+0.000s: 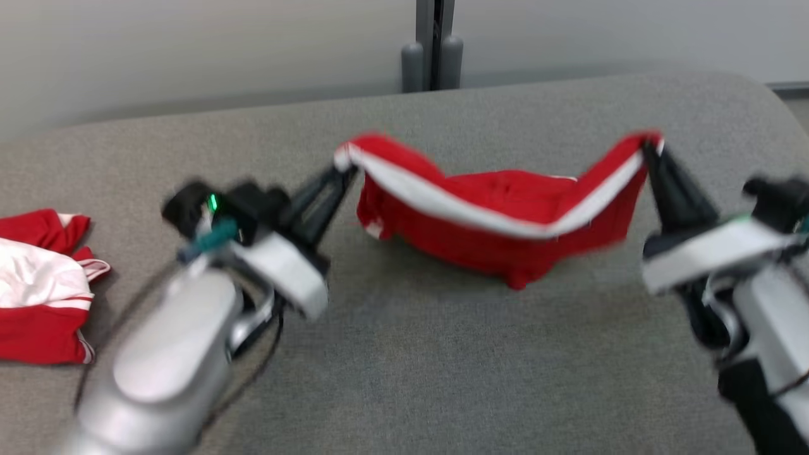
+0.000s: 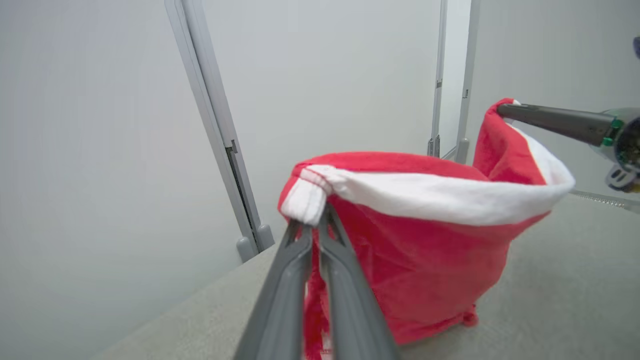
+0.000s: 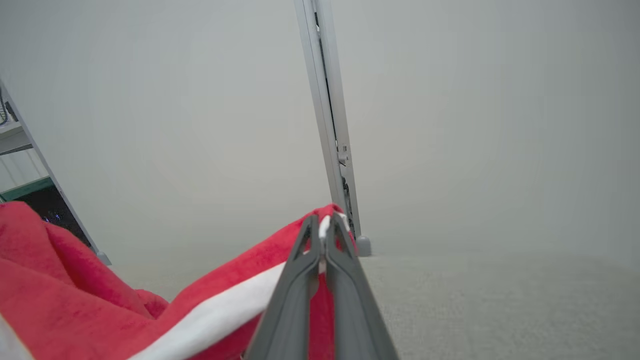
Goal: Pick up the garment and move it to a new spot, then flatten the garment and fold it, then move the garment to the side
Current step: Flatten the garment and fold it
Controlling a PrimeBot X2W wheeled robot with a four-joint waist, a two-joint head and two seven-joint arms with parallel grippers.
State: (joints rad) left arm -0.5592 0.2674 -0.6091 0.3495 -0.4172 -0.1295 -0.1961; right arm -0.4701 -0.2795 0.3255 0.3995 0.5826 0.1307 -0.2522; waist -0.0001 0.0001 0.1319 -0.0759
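Table (image 1: 442,366): grey cloth top, far edge running behind the work, rounded at the far right corner. Pale wall (image 1: 189,50) just past that edge; grey post (image 1: 433,44) stands behind its middle. Broad bare stretch of top on the near side, between my two arms, and more bare top to the right of centre. At the left edge of the head view, a red-and-white pile (image 1: 38,291) lies on the top, well apart from the work, outboard of my left arm. Head view is blurred, fine detail is lost there. Garment (image 1: 499,227): red, with a white band (image 1: 442,202) along its upper edge, strung between my grippers over the middle of the table, nearer the far edge than the near one. Left gripper (image 1: 344,170): fingers pressed together on the left end of the band, the stitched white corner pinched at the tips, plain in the left wrist view. Right gripper (image 1: 648,148): fingers closed on the right end, red-and-white edge caught at the very tips, plain in the right wrist view. Both held corners are raised; the band sags in a shallow curve between them. The red body hangs below the band, bunched, and its lowest part seems to touch the top. Both arms reach in from the near side, fingers pointing toward the far edge
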